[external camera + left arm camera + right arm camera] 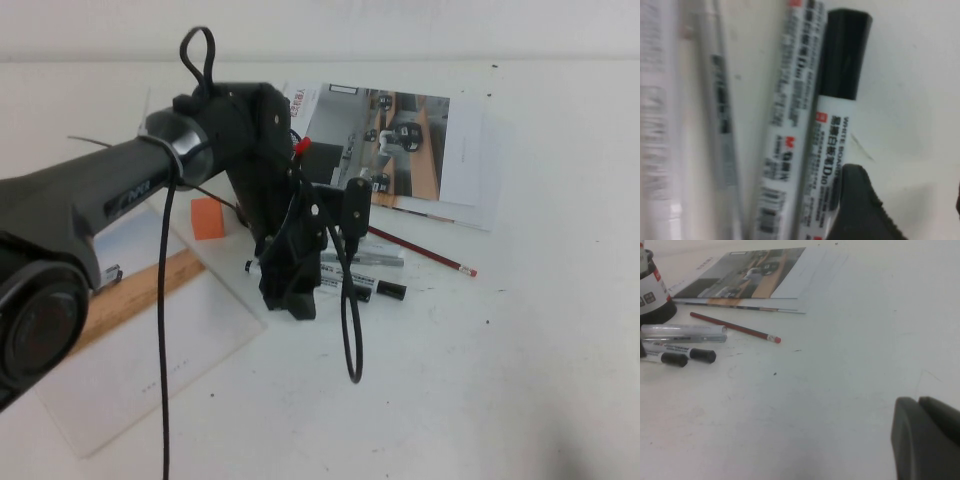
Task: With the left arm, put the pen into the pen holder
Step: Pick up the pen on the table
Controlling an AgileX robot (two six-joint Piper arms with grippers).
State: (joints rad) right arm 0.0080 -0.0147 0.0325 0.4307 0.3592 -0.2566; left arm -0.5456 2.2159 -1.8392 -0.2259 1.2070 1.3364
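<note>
Two look-alike white pens lie side by side on the table (520,380). In the left wrist view one pen (832,125) shows its black cap and the other pen (790,115) lies against it. Both also show in the high view (372,288) and the right wrist view (680,356). My left gripper (910,210) is open, low over them (290,295). One finger (860,210) overlaps the capped pen's barrel, and only bare table shows between the jaws. The pen holder (652,295) stands beyond the pens and is hidden behind the arm in the high view. My right gripper (927,435) is shut and empty over bare table.
A grey-silver marker (365,258) lies just behind the pens, and a thin red pencil (420,250) lies beyond it. A magazine (400,140) lies at the back. An orange block (207,217) and a white booklet with a wood-brown band printed on it lie to the left.
</note>
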